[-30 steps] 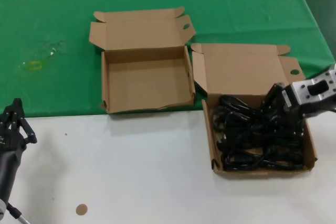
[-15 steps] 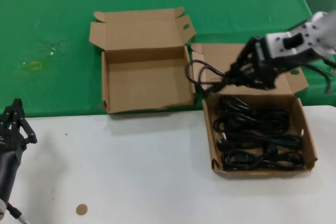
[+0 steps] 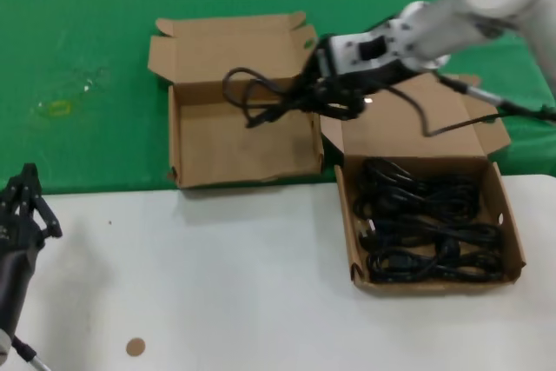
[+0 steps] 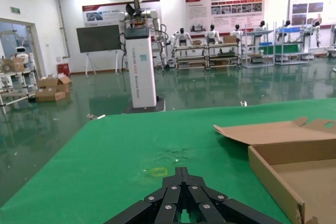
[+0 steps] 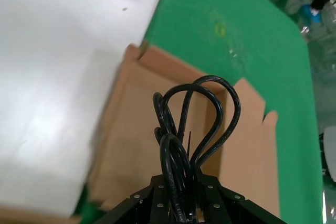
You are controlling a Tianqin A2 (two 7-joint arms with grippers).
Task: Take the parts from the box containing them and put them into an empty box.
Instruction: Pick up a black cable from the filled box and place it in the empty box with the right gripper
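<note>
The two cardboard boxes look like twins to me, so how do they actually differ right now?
The left box holds nothing on its floor; the right box is packed with coiled black cords. The left box sits wholly on the green cloth, the right one mostly on the white surface. The right pincer hangs a cord bundle above the left box only. Both are brown, shallow, lids open.

Robotics exhibition hall, humanoid robots (image 4: 182, 38) on stands, wall posters (image 4: 226, 11)

Two cardboard boxes (image 3: 243, 141) (image 3: 512, 223), one lifted cord bundle (image 3: 261, 97) (more cords (image 3: 426, 232) boxed, count unclear).
</note>
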